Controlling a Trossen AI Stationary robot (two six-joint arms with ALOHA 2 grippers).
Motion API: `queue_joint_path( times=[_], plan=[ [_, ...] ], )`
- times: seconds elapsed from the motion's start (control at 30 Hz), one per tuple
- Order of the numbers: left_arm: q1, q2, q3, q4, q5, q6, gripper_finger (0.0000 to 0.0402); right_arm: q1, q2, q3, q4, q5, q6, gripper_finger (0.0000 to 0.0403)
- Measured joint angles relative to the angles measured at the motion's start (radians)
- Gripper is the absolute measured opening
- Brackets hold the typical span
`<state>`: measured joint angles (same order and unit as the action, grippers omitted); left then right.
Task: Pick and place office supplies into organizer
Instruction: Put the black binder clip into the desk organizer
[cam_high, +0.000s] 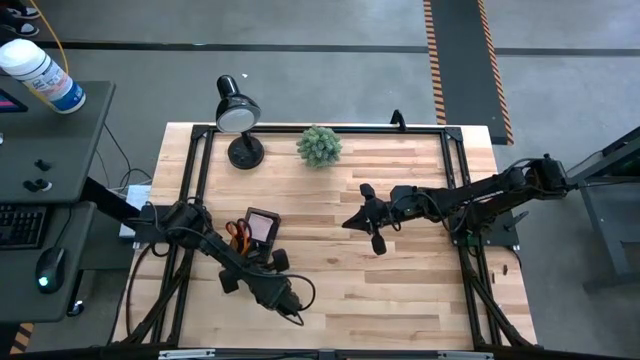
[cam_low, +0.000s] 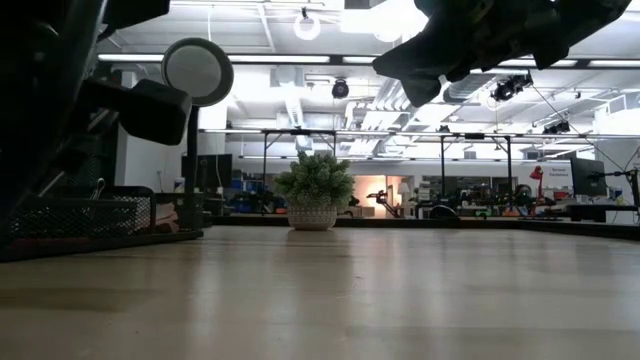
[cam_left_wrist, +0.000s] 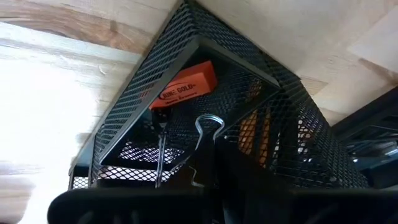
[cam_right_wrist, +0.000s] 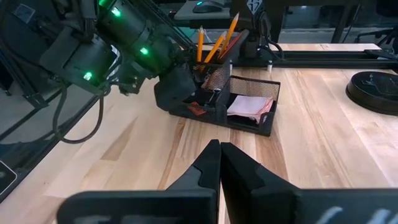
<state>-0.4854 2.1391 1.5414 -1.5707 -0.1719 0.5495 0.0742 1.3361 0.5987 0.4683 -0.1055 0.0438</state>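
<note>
The black mesh organizer (cam_high: 258, 235) sits at the table's left near side and holds red-handled scissors (cam_high: 238, 232), a pink sticky pad (cam_right_wrist: 249, 104), yellow pencils (cam_right_wrist: 217, 40) and an orange block (cam_left_wrist: 185, 87). My left gripper (cam_high: 272, 260) is at the organizer's near end, shut on a black binder clip (cam_left_wrist: 208, 134) above a compartment. My right gripper (cam_high: 352, 222) hovers shut over the table's middle, clear of everything. My left gripper seems to pinch the binder clip by its black body (cam_left_wrist: 210, 171), which its own dark fingers largely hide. The clip's silver wire handles (cam_left_wrist: 208, 124) stick out past the fingertips over the organizer's mesh (cam_left_wrist: 280, 124). The clip is off the table.
A black desk lamp (cam_high: 238, 115) and a green spiky plant (cam_high: 319, 145) stand by the far edge. Bare wood lies between the organizer and my right gripper (cam_right_wrist: 219, 149), and to the table's right and near side.
</note>
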Motion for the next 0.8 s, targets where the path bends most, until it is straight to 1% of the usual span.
queue_joint_path(
  times=[0.53,0.67,0.8],
  plan=[
    [-0.021,0.000,0.000,0.025,0.030,-0.019,0.0001,0.000,0.000,0.000,0.000,0.002,-0.003,0.0004],
    [-0.019,0.000,0.021,0.032,0.025,-0.034,0.0010,0.000,0.000,0.000,0.000,0.002,-0.003,0.0001],
    [-0.019,0.000,0.047,0.032,-0.001,-0.042,0.0024,0.000,0.000,0.000,0.000,0.002,-0.003,0.0004]
  ],
)
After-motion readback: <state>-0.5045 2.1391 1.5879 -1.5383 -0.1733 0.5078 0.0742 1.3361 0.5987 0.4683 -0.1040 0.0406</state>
